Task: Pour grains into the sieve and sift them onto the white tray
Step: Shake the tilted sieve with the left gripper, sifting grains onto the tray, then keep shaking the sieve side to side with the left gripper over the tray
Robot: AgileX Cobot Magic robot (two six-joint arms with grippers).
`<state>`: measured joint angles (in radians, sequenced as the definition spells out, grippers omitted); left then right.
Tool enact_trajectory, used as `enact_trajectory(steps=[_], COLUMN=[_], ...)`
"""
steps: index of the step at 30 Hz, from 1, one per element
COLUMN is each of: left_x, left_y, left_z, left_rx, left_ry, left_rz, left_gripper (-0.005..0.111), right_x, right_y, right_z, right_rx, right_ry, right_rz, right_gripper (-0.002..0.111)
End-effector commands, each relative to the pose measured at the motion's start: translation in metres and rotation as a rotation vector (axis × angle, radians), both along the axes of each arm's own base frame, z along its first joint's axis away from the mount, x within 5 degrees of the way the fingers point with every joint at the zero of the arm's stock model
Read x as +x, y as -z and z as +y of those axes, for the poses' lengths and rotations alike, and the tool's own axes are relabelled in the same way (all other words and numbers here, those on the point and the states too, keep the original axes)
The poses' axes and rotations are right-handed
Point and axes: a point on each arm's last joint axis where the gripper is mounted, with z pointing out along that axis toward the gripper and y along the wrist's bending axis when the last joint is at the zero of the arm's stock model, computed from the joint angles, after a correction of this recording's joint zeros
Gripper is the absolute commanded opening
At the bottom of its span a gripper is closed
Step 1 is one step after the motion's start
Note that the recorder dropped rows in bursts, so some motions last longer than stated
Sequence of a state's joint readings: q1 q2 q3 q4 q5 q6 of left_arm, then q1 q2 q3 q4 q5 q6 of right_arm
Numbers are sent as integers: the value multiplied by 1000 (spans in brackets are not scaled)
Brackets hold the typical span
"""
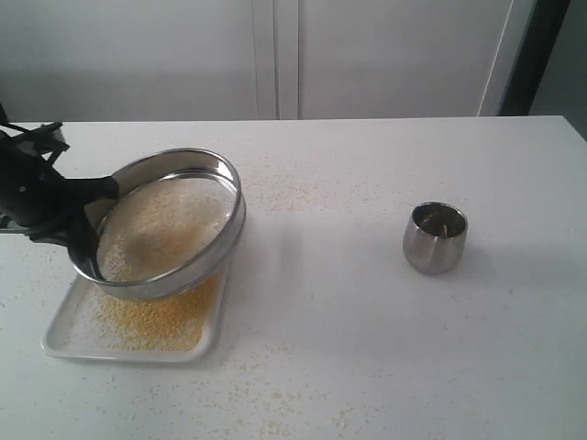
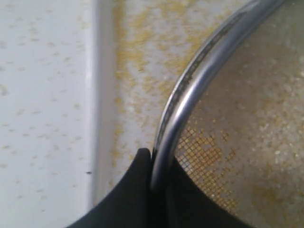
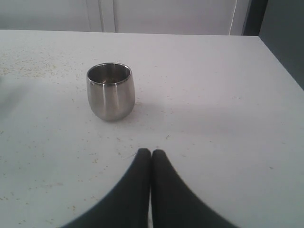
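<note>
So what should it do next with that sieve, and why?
Probably shake the sieve gently over the white tray: the left gripper pinches its rim, holding it tilted above the tray; pale grains lie on the mesh, yellow meal below.

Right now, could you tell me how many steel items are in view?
2: the sieve, tilted over the white tray at left; the small steel cup, upright at right. None seem hidden.

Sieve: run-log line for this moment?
round steel mesh sieve: tilted over white rectangular tray, left jaws shut on rim | yellow meal: on tray | small steel cup: upright | right jaws: shut, empty
</note>
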<state>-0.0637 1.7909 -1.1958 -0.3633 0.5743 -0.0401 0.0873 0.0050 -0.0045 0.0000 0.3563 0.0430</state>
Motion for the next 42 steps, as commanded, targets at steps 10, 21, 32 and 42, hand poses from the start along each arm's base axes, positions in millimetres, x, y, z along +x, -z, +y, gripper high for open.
enact_trajectory(steps=[10,21,32,42], left_x=[-16,-17,-13,-11], left_y=[-14,-19,-14,-14], left_z=[1,-18,-12,-11], left_rx=[31,14,100,72], left_ry=[102,197,174,182], left_rz=[65,0,-14,-31], left_gripper=[0,0,0,0], right_x=[0,0,0,0], right_y=[0,0,0,0], right_z=[0,0,0,0], right_rx=[4,4,4,25], right_ry=[9,9,9,15], right_rz=[-14,-14,-14,-12], right_gripper=[0,0,0,0])
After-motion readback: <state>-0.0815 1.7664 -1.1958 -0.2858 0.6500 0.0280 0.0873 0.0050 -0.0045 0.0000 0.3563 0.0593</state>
